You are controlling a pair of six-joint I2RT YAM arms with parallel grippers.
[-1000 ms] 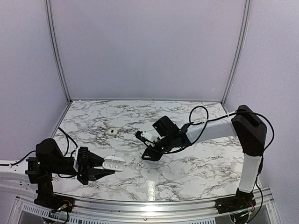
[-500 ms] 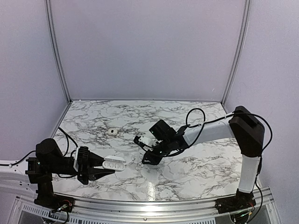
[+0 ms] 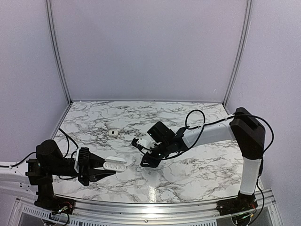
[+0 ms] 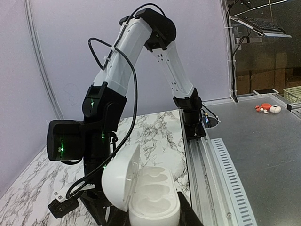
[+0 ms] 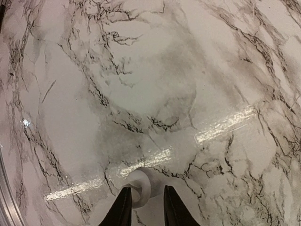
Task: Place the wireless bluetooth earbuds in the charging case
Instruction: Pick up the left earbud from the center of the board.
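Left gripper (image 3: 106, 169), lower left of the overhead view, is clamped tight on the charging case (image 4: 153, 200) and holds it off the marble table (image 3: 197, 174). The lid (image 4: 120, 181) hangs open toward the left of the left wrist view. Both sockets look pale and empty, and the mouth faces up toward the other arm. Right gripper (image 5: 146, 192) is near centre overhead, just right of the case but not touching it, jaws narrow, closing in on an earbud (image 5: 138, 186) on the marble. In the right wrist view the earbud lies on the marble by the left-hand fingertip with a wide gap to the other, so it is not held yet. A loose earbud (image 3: 113, 133) sits on the marble up and left of centre, well apart from both grippers. Judged step: reaching to grasp the earbud on the marble. Nothing is seated, so the task is at an early stage. To do it well, keep the case arm motionless and bring the earbud in from above the open side, clear of the lid. Line it up over one socket before descending, and match its orientation to the hollow. Lower slowly and release only once it rests in the socket. Main risk: the earbud twisting or slipping as the jaws close, or the fingers nudging the lid shut.
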